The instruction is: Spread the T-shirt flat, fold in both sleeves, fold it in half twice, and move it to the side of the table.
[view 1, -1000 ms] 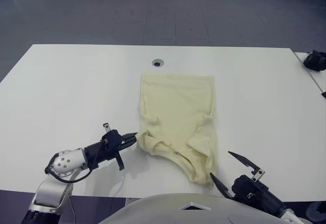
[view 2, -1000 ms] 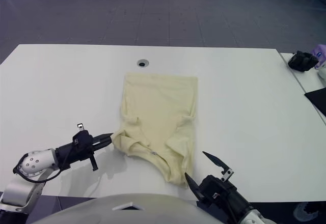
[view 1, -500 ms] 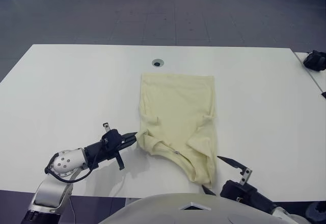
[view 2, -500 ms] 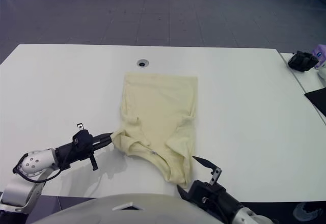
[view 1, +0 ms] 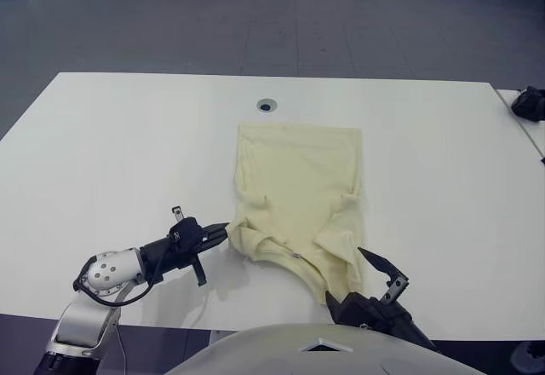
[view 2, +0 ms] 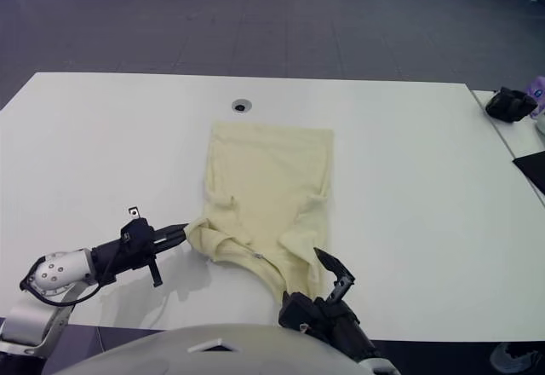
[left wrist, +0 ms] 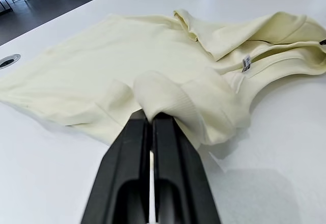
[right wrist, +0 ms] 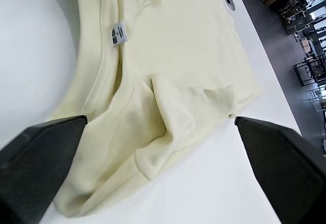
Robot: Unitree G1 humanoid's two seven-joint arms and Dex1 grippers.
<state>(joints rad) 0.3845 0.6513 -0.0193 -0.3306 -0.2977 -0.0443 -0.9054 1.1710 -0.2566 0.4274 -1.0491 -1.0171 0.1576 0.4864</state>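
Pale yellow cotton, the T-shirt [view 1: 298, 187] lies on the white table [view 1: 128, 136] a little right of centre. Its sleeves are already folded in, so the body forms a long, narrow rectangle. The hem is at the far end, just beside a round cable hole [view 1: 267, 105] in the tabletop, and the collar end points toward the robot. That near end is rumpled, with the neckline bunched and both shoulder folds lifted in soft ridges. The far half lies smooth and flat.

The left gripper [view 1: 223, 228] sits low over the table at the shirt's near-left corner. Its jaws are clenched on a thin pinch of fabric, which looks like the folded shoulder or sleeve edge, though the bunching makes that hard to confirm. In the left wrist view the two black fingers [left wrist: 168, 152] press together, with the ribbed cloth bulging over their tips.

The right gripper [view 1: 343, 274] is at the near-right corner, close to the table's front edge. Its jaws are spread wide and grasp nothing. In the right wrist view the shirt's corner lies between the two parted fingertips [right wrist: 51, 147], and the small white neck label [right wrist: 118, 33] shows farther along the collar seam.

A dark object [view 1: 530, 102] rests on a neighbouring surface to the far right.
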